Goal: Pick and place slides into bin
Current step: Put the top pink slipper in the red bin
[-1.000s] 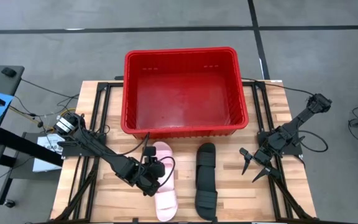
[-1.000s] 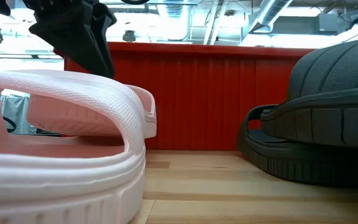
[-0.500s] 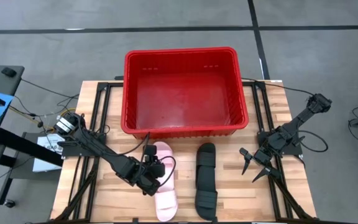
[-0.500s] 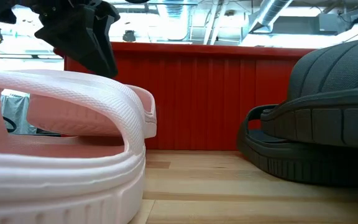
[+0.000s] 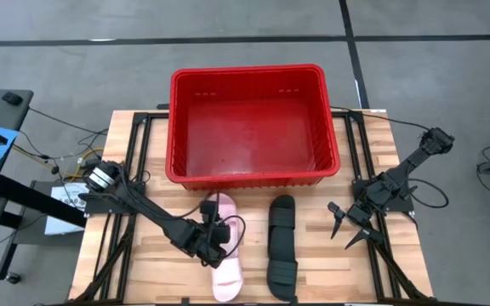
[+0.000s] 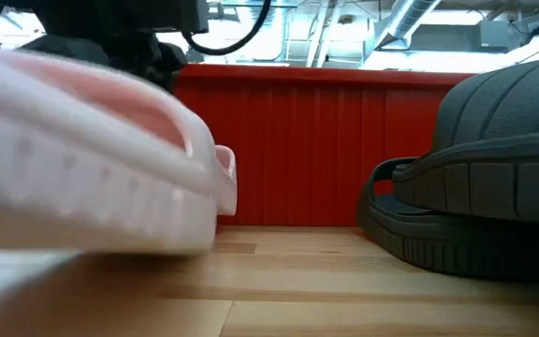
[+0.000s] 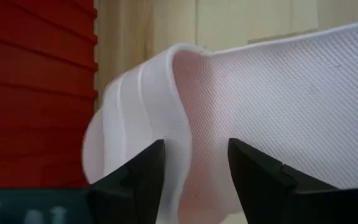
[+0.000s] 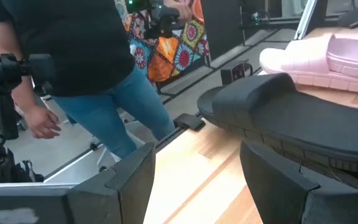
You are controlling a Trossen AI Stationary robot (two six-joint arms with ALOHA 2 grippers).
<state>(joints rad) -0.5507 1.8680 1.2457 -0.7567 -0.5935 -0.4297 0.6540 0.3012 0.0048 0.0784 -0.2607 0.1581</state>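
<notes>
A pair of pale pink slides (image 5: 227, 270) and a pair of black slides (image 5: 282, 246) lie side by side on the wooden table, in front of the red bin (image 5: 247, 71). My left gripper (image 5: 213, 240) is down at the pink slides' left side, open. In the left wrist view its fingers (image 7: 194, 180) stand either side of the line where the ribbed strap meets the textured footbed. The low view shows a pink slide (image 6: 92, 168) tipped and blurred. My right gripper (image 5: 347, 229) waits open at the table's right, touching nothing. My left gripper comes slanting down from the table's left onto the pink slides' left edge, where the strap joins the sole (image 7: 185, 130). One finger (image 7: 138, 177) is over the ribbed strap, the other (image 7: 257, 177) over the textured footbed. The fingertips are in frame. A pink slide sits tipped, its near part raised.
The bin's front wall (image 6: 316, 150) stands close behind both pairs of slides. In the right wrist view the black slides lie just ahead of the fingers, with the pink slides (image 8: 328, 59) beyond them. A person (image 8: 92, 56) stands beside the table.
My left gripper has come down and a little toward the table's right, onto the pink slides' left side. A pink slide has tipped: in the low view its strap opening no longer faces the camera and its near part has risen.
</notes>
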